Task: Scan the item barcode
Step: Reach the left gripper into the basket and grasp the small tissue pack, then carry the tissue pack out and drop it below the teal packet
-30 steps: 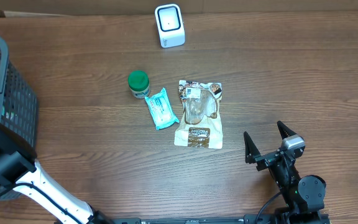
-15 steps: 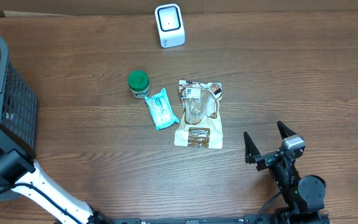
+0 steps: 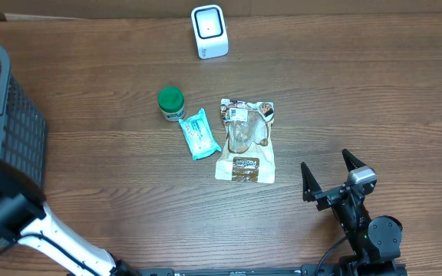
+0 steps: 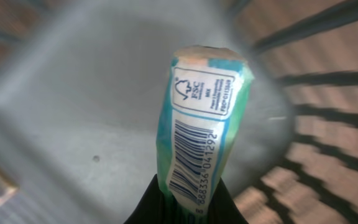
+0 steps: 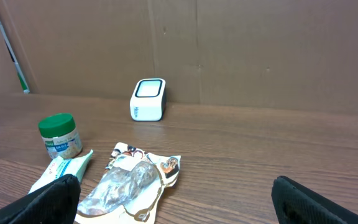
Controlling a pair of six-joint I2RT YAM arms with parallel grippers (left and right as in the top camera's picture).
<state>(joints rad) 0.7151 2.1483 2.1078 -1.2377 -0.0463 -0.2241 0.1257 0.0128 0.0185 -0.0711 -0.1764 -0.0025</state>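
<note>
In the left wrist view my left gripper [image 4: 188, 200] is shut on the lower end of a teal-green packet [image 4: 199, 106], inside the grey basket [image 4: 73, 106]. The packet stands upright out of the black fingers. Its white label with the barcode [image 4: 194, 163] faces the camera. The white scanner [image 3: 209, 31] stands at the far edge of the table, well away from the basket [image 3: 14, 130] on the left. My right gripper [image 3: 325, 161] rests open near the front right, with nothing between its fingers.
Mid-table lie a green-lidded jar [image 3: 171, 103], a second teal packet [image 3: 199, 133] and a clear-windowed snack pouch [image 3: 245, 139]. In the right wrist view the jar [image 5: 59, 135] and the pouch [image 5: 135, 180] lie ahead and the scanner [image 5: 148, 99] stands before a cardboard wall.
The left arm has shifted slightly at the basket. The right arm and the things on the table have not moved.
</note>
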